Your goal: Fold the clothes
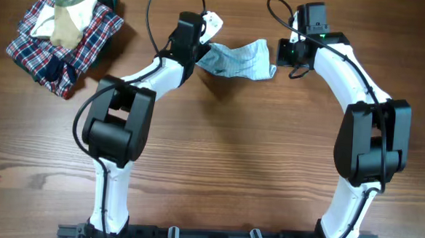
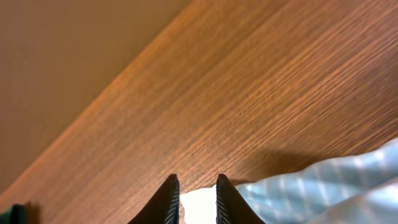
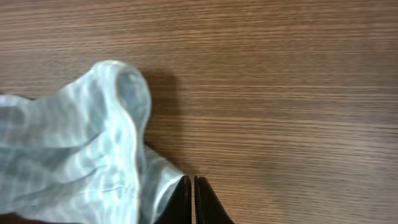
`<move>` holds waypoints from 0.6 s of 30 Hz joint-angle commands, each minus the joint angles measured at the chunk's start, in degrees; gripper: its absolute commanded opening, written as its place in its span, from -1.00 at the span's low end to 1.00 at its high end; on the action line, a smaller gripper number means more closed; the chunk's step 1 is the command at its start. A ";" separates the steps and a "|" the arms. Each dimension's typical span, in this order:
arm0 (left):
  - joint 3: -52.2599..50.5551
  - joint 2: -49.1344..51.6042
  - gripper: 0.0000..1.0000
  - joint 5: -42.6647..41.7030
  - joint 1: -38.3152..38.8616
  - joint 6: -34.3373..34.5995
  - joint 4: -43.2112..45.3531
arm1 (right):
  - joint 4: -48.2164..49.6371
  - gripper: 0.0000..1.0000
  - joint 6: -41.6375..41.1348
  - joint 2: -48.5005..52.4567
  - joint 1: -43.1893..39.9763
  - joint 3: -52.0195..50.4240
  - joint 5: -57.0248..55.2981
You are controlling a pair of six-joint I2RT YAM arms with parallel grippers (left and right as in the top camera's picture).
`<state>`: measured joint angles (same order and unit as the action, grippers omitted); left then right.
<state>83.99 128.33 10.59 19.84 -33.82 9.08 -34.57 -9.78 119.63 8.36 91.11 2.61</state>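
The pale blue-white striped garment (image 1: 237, 60) lies bunched between my two grippers at the back middle of the table, resting on the wood. My left gripper (image 1: 208, 31) is partly open at its white corner, which shows between the jaws in the left wrist view (image 2: 198, 186), with the blue fabric (image 2: 323, 186) trailing to the right. My right gripper (image 1: 277, 62) is shut and empty beside the garment's right end. In the right wrist view its jaws (image 3: 191, 186) are closed tight and the fabric (image 3: 74, 155) lies to their left.
A red-navy-white plaid garment (image 1: 56, 45) lies crumpled at the back left corner with a beige-cream garment (image 1: 64, 20) on top. Both arm bases stand at the table's front edge. Bare wood table (image 1: 225, 163) lies between the arms.
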 commanded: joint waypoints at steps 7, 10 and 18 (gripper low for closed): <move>1.01 -5.14 -0.76 21.86 4.09 4.37 3.67 | 0.02 -0.92 0.79 -6.67 2.01 1.14 6.93; 1.01 -8.76 -0.74 23.30 6.23 9.18 1.38 | -0.31 -0.92 0.76 -6.64 2.71 1.14 6.93; 0.98 -18.58 -0.45 4.42 10.91 45.20 -36.15 | 0.24 -0.92 0.74 -6.62 2.84 1.14 10.58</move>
<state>84.97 111.55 29.06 30.98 -7.99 -20.38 -34.74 -9.78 113.99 11.22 91.13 10.72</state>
